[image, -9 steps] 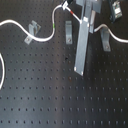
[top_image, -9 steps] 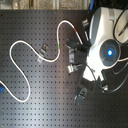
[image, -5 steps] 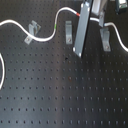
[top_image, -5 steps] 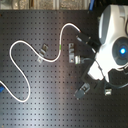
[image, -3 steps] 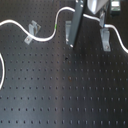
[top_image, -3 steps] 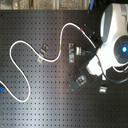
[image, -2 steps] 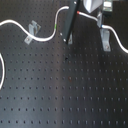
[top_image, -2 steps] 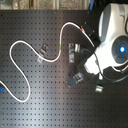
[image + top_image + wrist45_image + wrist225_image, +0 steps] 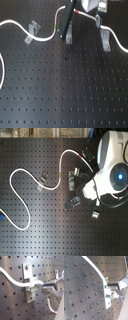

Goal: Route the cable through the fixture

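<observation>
step: I am threading the white cable into the metal clip fixture on the perforated surface | tool: clenched on the cable just beside the fixture | next: seating the cable fully in its slot

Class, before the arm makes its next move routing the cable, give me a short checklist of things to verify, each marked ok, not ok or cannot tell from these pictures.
1. End effector holds the cable: ok; first wrist view shows the cord running into its fingertips.
2. Cable lies across a metal clip in the first wrist view: ok.
3. Cable seated fully in that clip's slot: cannot tell.
4. Cable passes the clip at the first exterior view's left: ok, beside it; threaded cannot tell.
5. Slack remains: ok, a loop curves in the second exterior view.
</observation>
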